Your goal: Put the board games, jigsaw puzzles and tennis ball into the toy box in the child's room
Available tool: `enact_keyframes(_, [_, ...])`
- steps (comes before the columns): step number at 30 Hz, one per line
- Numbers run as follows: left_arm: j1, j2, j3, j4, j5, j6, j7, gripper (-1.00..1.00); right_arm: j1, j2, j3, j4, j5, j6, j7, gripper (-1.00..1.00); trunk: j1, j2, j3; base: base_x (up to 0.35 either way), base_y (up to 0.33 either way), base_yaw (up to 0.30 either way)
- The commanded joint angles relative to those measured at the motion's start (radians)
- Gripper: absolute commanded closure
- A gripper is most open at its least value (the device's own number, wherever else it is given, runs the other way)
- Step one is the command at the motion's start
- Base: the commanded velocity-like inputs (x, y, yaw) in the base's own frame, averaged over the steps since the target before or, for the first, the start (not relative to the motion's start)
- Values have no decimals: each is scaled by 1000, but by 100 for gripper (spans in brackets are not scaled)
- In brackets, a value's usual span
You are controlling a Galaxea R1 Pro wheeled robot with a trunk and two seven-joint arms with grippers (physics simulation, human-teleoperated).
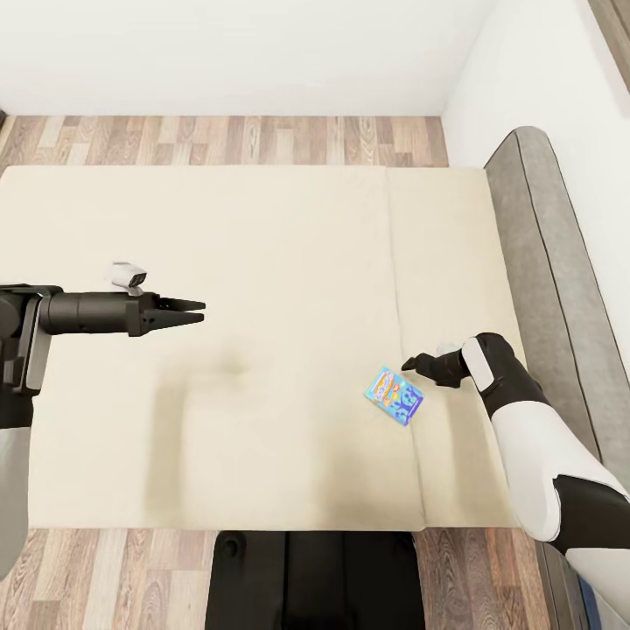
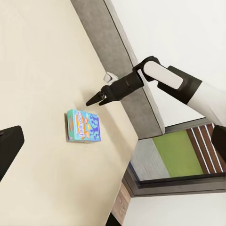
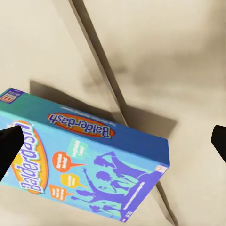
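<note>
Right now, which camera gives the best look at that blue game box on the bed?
The right wrist view: the blue game box is close enough to read "Balderdash" on it. The head view shows it small on the mattress, just by the right end effector. The left wrist view shows it whole but distant.

Setting: bedroom in a home, simulator render. Evidence: wide low bed [image 1: 219,350] with two-part beige mattress, seam running across it; low grey padded headboard [image 1: 551,289] against a plain white wall [image 1: 534,79]; wood-plank floor [image 1: 227,140] beyond the bed's far edge. A blue printed board game box [image 1: 395,396], reading Balderdash, lies on the mattress, consistent with a child's room.
</note>
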State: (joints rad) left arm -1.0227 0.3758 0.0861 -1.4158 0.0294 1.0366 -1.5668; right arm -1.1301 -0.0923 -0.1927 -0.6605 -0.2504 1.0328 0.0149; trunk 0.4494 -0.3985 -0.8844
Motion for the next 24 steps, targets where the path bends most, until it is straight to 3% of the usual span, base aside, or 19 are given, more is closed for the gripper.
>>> enact_keyframes(1, [0, 1, 0, 0, -1, 11, -4, -100, 0, 0, -2, -1, 0, 4, 2, -100, 1, -2, -1, 0, 0, 0])
enact_keyframes(24, [0, 2, 0, 0, -2, 11, -4, -100, 0, -1, -2, 2, -1, 6, 3, -100, 1, -2, -1, 0, 0, 0])
